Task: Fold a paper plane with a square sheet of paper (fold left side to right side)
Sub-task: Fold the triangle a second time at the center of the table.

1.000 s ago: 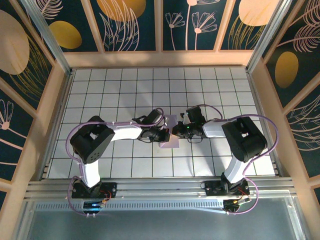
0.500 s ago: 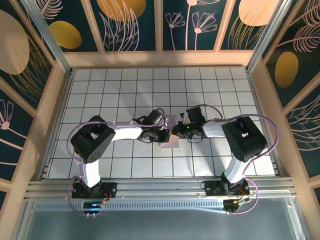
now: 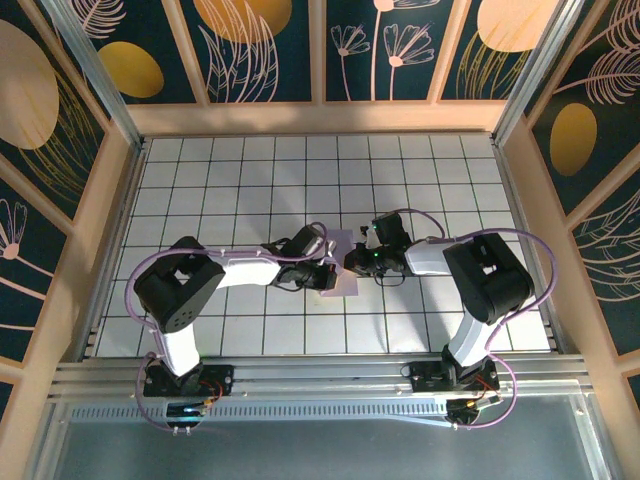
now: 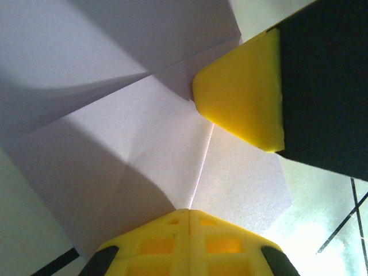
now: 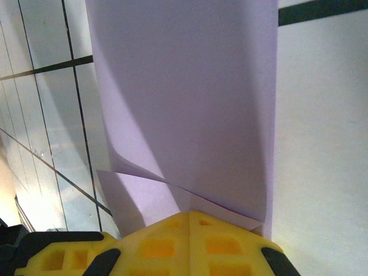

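Note:
The lavender sheet of paper lies folded on the grid table between both arms. In the left wrist view the paper shows a centre crease and diagonal fold lines. My left gripper is shut, its tips pressed down on that crease, with the right gripper's yellow fingertip just beyond. In the right wrist view my right gripper is shut and rests on the paper where a loose flap lifts. From above, the left gripper and right gripper almost meet. The paper plane is still being folded.
The white grid table has wooden side walls and a back wall. Purple cables loop off both arms. An aluminium rail runs along the near edge by the arm bases.
The left arm has moved a little, with its gripper sliding slightly toward the near edge over the paper. The right arm and the paper have stayed put.

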